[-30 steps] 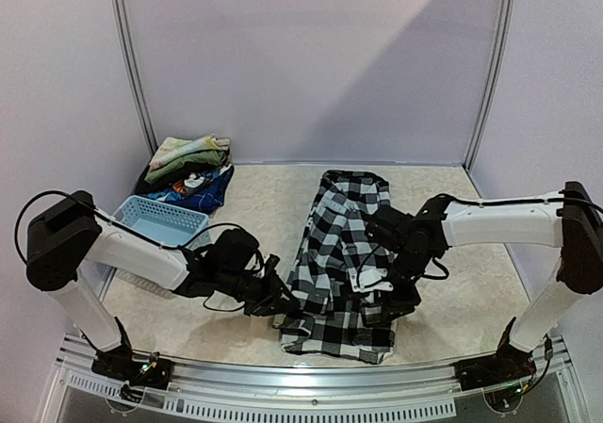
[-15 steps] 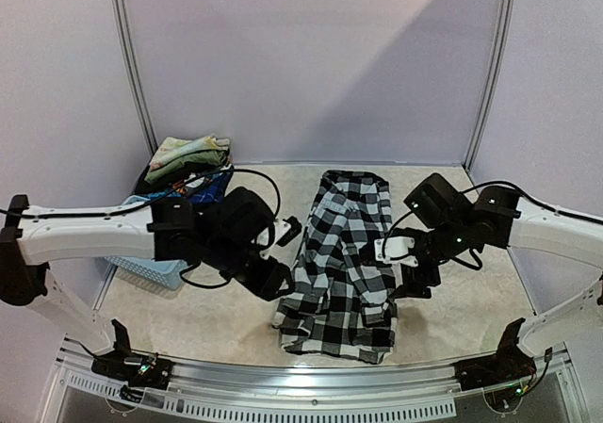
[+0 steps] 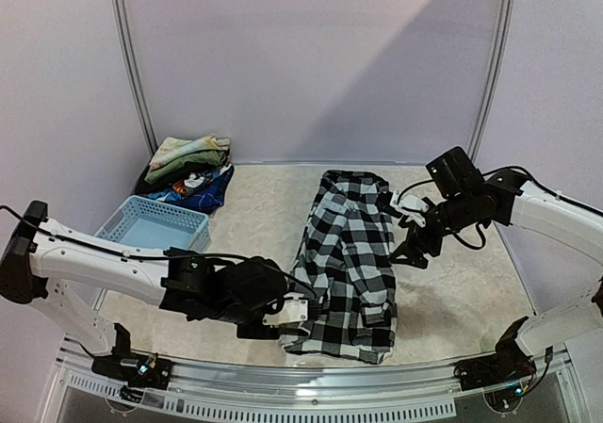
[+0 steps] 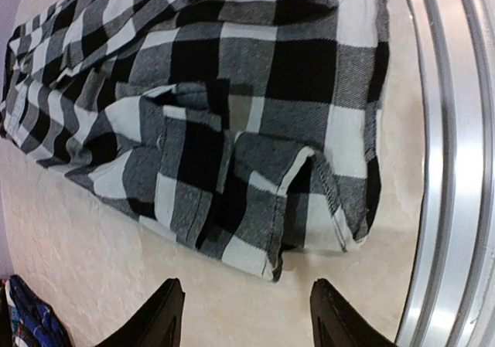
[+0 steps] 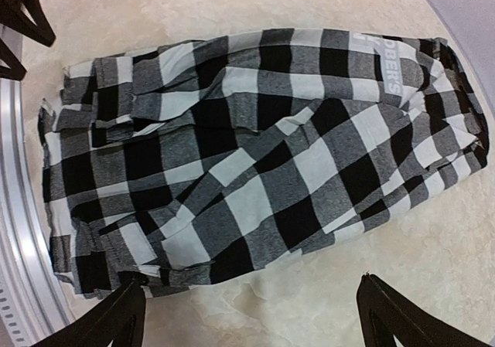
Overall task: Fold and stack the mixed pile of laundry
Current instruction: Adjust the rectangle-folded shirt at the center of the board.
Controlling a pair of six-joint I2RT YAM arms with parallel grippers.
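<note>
one checked shirt (image 3: 344,263), black and white, laid out as a long narrow strip on the middle of the table (image 3: 254,206), its near hem toward the front rail. soft, light, limp cloth; likely to sag and fall open unless lifted at two points. best hold: both near hem corners. left gripper (image 4: 247,316): jaws apart, empty, just beside the near-left corner. right gripper (image 5: 255,324): jaws wide apart, empty, by the right edge. remaining clothes pile (image 3: 188,169): far left corner, behind the blue basket (image 3: 155,225).
</note>
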